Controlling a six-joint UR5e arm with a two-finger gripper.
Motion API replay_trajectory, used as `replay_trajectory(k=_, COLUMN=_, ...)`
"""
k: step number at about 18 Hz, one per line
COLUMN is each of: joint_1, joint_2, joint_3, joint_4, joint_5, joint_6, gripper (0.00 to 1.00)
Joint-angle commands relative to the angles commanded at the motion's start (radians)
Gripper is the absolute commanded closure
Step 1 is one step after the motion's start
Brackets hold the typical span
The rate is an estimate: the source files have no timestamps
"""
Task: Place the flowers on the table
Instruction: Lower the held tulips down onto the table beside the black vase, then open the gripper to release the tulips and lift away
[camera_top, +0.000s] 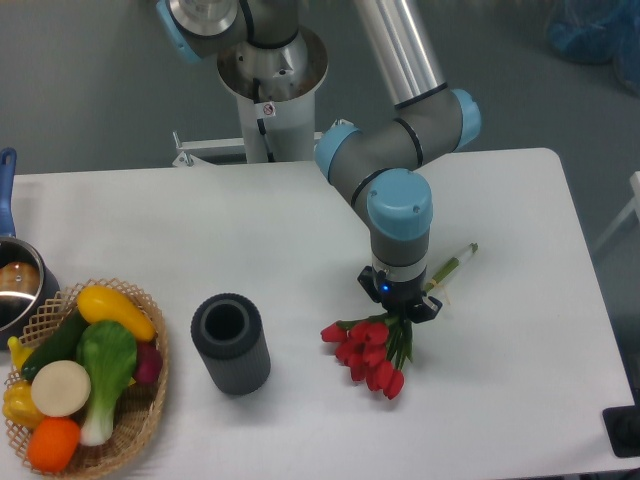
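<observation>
Pot (15, 285): a steel pot with a blue handle at the far left edge, at about nine o'clock of the scene, only partly in view, just beside the basket.
Basket (150, 400): a woven wicker basket at about eight o'clock on the counter, filled with toy vegetables (85, 375), among them a yellow one, a green leafy one, an orange one and a pale round one.
Vase (231, 344): a dark grey ribbed cylinder standing upright just right of the basket, at about seven o'clock, open mouth facing up, apart from the flowers.
Flowers (368, 355): a bunch of red tulip buds with green leaves at about five o'clock of the scene, lying on the counter. The buds point toward seven o'clock, the pale green stems run up toward one o'clock and stick out from behind the wrist.
Hand (402, 308): pointing straight down over the bunch where the leaves meet the stems. The fingers show below the wrist, mostly closed, but I cannot tell whether they grip the stems.
Arm (400, 150): grey tubes with light blue joint caps, reaching from the base at twelve o'clock down to the hand.
Counter (520, 380): white with rounded corners, carrying everything named here.
</observation>
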Motion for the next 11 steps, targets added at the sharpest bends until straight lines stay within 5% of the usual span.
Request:
replay_trajectory(k=4, joint_1=0.000, joint_2=-0.002, joint_3=0.008, joint_4=0.002, joint_5=0.002, joint_6=0.006, gripper=0.56)
replay_trajectory(k=8, joint_1=0.003, joint_2=0.009, joint_3=0.049, joint_4=0.008, joint_5=0.000, joint_6=0.008, gripper=0.00)
replay_trajectory(k=11, joint_1=0.011, joint_2=0.044, joint_3=0.084, joint_4=0.011, joint_5=-0.011, joint_6=-0.011, gripper=0.00)
